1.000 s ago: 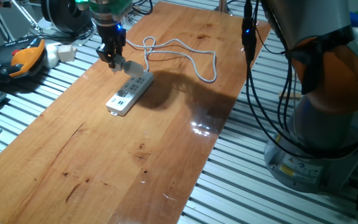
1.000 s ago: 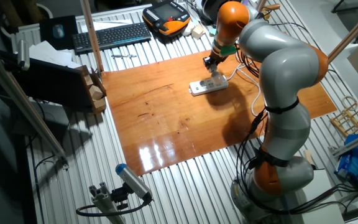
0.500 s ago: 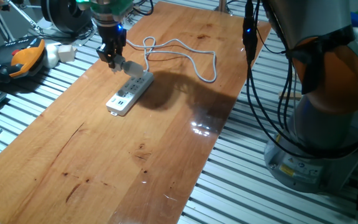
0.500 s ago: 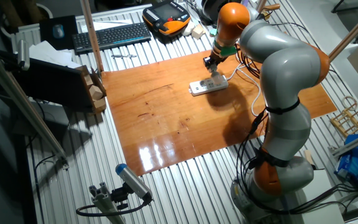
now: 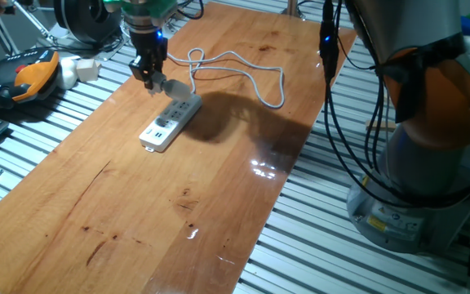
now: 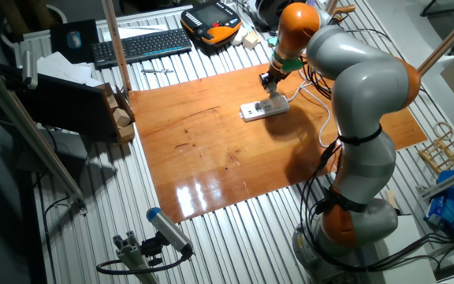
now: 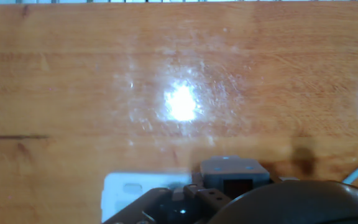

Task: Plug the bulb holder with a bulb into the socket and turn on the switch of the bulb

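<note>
The gripper [image 5: 148,77] hangs above the cord end of the socket [image 5: 170,123], at the far left part of the wooden table [image 5: 219,188]. A pale grey-white object sits at its fingertips and reaches down toward the strip; this is judged to be the bulb holder [image 5: 172,86] with the bulb, though the two parts cannot be told apart at this size. Whether the fingers are pinching it or merely close beside it cannot be told from either fixed view. In the hand view a grey blocky part [image 7: 234,174] shows at the bottom edge, next to a white corner of the strip; the fingers themselves are hidden there. The switch is not discernible in any view.

The cord [image 5: 243,69] loops away across the table behind the strip, clear of the outlets.

Assessment: the step in hand appears to be seating the holder into an outlet. To do it well, the prongs should be squared to the outlet slots before any downward push, and the push kept straight down. The strip lies loose on the table, so sideways force would likely slide it rather than seat the plug.
</note>
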Controlling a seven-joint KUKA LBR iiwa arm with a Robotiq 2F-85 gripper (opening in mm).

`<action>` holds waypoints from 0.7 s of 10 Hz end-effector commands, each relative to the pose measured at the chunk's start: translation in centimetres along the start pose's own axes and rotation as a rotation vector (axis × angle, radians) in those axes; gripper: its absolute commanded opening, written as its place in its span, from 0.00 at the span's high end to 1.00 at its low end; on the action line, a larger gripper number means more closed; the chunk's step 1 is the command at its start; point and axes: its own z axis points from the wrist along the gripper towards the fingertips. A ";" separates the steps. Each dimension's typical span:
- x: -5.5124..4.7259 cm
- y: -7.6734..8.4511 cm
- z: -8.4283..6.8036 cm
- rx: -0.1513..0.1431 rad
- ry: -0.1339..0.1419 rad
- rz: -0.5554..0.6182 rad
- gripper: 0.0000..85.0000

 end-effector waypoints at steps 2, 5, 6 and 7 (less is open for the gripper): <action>0.8 -0.7 -0.3 0.002 0.008 -0.008 1.00; 2.1 -1.4 -0.3 0.010 0.015 -0.019 1.00; 2.6 -1.7 0.0 -0.004 0.016 -0.021 1.00; 3.2 -1.9 0.2 -0.018 0.019 -0.022 1.00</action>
